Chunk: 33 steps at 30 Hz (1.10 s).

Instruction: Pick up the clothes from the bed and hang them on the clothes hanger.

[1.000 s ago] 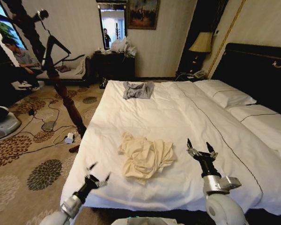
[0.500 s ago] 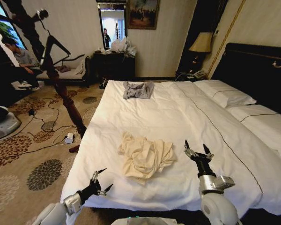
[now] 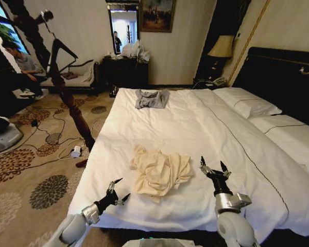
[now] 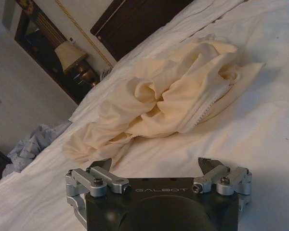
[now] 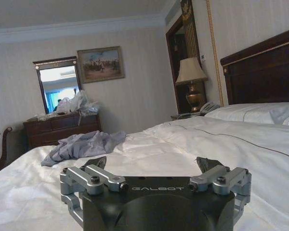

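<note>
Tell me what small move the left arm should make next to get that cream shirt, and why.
Probably ease the left gripper forward and inward toward the clothes. It is open near the bed edge, short of the crumpled shirt, which lies ahead of it untouched. The right gripper hovers open beside the shirt.

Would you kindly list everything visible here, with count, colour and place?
clothes: one, cream-yellow, crumpled on the near part of the bed
bed: one, white sheets, black headboard
grey garment: one, far end of bed
pillows: two, white, by headboard
coat stand: one, dark wood, left of bed
lamp: one, beige, far corner
left gripper: open fingers, near bed edge
right gripper: open fingers, beside clothes
</note>
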Available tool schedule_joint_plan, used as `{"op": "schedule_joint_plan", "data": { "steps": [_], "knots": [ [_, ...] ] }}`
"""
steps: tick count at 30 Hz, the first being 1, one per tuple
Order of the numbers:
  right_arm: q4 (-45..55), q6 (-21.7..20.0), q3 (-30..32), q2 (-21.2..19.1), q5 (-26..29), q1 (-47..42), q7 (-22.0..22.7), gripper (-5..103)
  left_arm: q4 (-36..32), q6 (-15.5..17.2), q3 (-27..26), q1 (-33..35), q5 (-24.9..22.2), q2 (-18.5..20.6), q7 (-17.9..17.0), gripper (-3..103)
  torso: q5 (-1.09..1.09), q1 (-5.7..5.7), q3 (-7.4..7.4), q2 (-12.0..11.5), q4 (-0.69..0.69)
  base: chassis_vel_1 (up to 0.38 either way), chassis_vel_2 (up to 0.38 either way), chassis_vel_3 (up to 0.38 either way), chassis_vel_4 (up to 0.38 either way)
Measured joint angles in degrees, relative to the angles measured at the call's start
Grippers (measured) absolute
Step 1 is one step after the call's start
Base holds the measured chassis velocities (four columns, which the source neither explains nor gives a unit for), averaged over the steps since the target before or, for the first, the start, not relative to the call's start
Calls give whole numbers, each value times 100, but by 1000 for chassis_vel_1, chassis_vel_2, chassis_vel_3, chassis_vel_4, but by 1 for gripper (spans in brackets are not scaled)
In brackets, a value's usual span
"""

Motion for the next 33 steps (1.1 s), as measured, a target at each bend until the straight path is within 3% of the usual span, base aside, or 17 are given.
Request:
{"op": "schedule_joint_plan", "data": {
  "steps": [6,12,14,17,24,27,30,33],
  "knots": [
    [0,33,17,76,-101,-35,-9,100,77,31,246,-212,28,-187,-100,103,1,0,0,0,0,0,0,0,0],
    [-56,77,-13,164,-210,-36,-23,100,219,-35,452,-310,187,-359,-279,80,0,0,0,0,0,0,0,0,0],
    [-73,83,-18,169,-220,-31,-25,100,223,-46,467,-310,198,-371,-297,80,0,0,0,0,0,0,0,0,0],
    [-155,98,-57,208,-252,31,-28,100,231,-139,556,-319,293,-439,-372,64,1,0,0,0,1,0,0,0,0],
    [-239,104,-72,214,-247,91,-29,100,282,-240,642,-431,480,-564,-474,43,0,0,-1,0,-1,0,0,0,0],
    [-267,115,-68,213,-229,103,-29,100,287,-249,654,-458,520,-580,-474,26,0,0,-1,0,-1,0,0,0,0],
    [-273,137,-68,207,-224,90,-29,100,241,-250,640,-440,521,-581,-482,21,0,0,0,0,-1,0,0,0,0],
    [-309,183,-66,188,-218,86,-27,100,108,-229,591,-361,468,-549,-548,5,0,0,0,0,0,0,0,0,0]
  ]
}}
